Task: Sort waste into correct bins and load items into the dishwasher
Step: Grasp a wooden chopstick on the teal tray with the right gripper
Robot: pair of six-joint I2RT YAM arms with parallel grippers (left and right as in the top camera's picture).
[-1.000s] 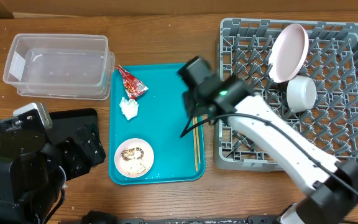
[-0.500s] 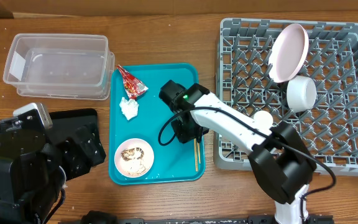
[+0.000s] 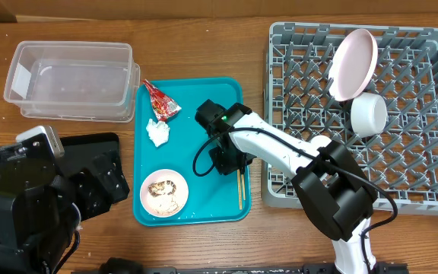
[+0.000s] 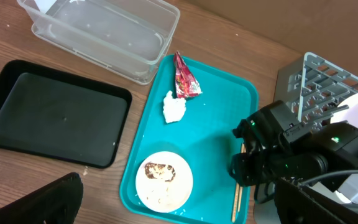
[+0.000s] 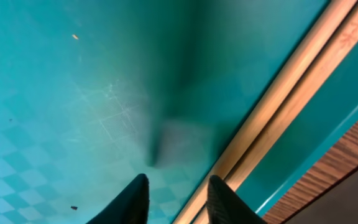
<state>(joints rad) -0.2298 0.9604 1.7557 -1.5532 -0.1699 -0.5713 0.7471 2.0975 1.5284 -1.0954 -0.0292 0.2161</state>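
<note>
Over the teal tray, the right gripper is held narrowly parted beside the chopsticks; the left gripper is spread wide.

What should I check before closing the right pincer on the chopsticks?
1. Right pincer low at the teal tray: ok, its fingertips sit close over the surface.
2. Chopsticks inside the gap: not ok. The right wrist view shows bare tray between the fingertips, with both sticks just outside one fingertip.
3. Sticks together: ok, side by side along the tray's edge.
4. Dish rack has free rows: ok, its left side is bare.
5. Left pincer out of the way: ok, open and over the black tray.
</note>
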